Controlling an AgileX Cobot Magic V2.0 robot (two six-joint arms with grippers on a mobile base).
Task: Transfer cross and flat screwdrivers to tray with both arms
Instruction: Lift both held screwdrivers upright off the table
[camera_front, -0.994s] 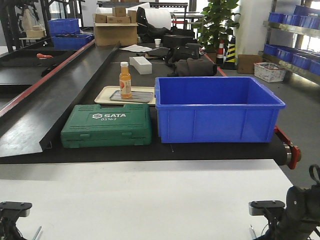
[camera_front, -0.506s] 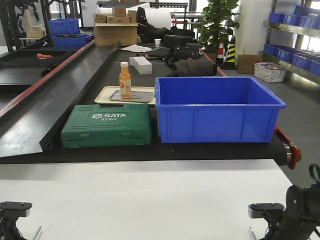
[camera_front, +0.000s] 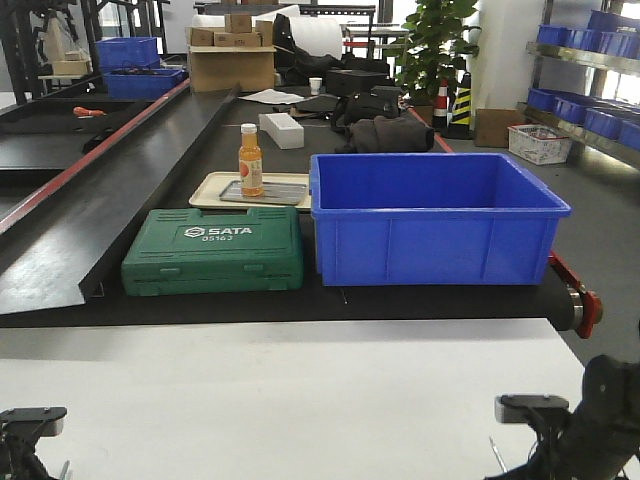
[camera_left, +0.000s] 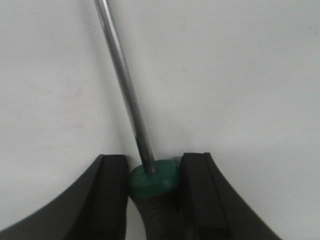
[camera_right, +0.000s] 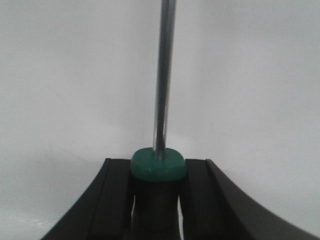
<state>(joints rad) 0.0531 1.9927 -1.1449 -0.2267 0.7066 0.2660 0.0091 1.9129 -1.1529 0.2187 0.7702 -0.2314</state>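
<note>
My left gripper (camera_left: 152, 160) is shut on the green-and-black handle of one screwdriver (camera_left: 125, 85). Its silver shaft runs up and to the left over the white table, and the tip is out of frame. My right gripper (camera_right: 158, 162) is shut on the handle of the other screwdriver (camera_right: 164, 75), with the shaft pointing straight ahead. I cannot tell which one is cross and which is flat. In the front view the left arm (camera_front: 28, 425) and right arm (camera_front: 575, 425) sit at the bottom corners, and a thin shaft tip (camera_front: 494, 452) shows beside the right one. The tray is out of view.
Beyond the white table (camera_front: 300, 390) runs a black conveyor. On it stand a green SATA tool case (camera_front: 215, 250) and a deep blue bin (camera_front: 435, 215). Behind them a beige tray (camera_front: 205, 188) holds an orange bottle (camera_front: 250, 160) on a flat grey plate.
Both arms have shifted slightly at the bottom edge. The right screwdriver's shaft tip has moved a little up and to the left. Both grips are unchanged.
</note>
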